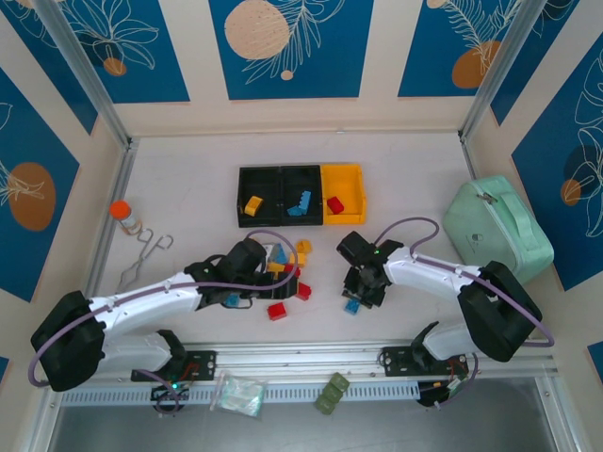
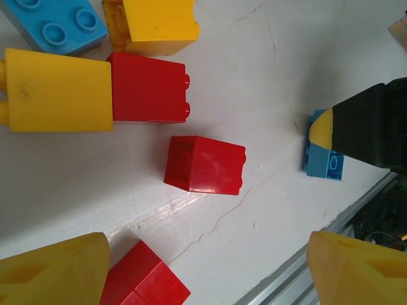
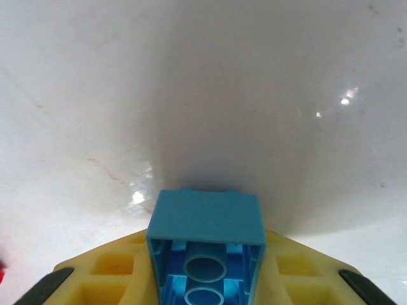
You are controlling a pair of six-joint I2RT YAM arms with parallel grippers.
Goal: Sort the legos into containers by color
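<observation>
My right gripper [image 3: 205, 283] is shut on a blue lego [image 3: 205, 236], which sits low over the white table; in the top view that gripper [image 1: 362, 292] holds the brick [image 1: 352, 305] right of the pile. Open, my left gripper [image 2: 206, 273] hovers over the loose legos [image 1: 285, 268]. A red brick [image 2: 205, 164] lies ahead of its jaws and another red one [image 2: 143, 279] sits by its left finger. Yellow bricks [image 2: 57, 90] and a blue one [image 2: 54, 22] lie further off. The containers [image 1: 300, 195] stand behind, holding a yellow, blue and red lego in turn.
A mint-green case [image 1: 497, 229] stands at the right. An orange-capped bottle [image 1: 122, 217] and metal tongs [image 1: 144, 254] lie at the left. The aluminium rail [image 1: 301, 353] runs along the near edge, with a plastic bag [image 1: 237, 393] and an olive toy [image 1: 332, 393] beyond it.
</observation>
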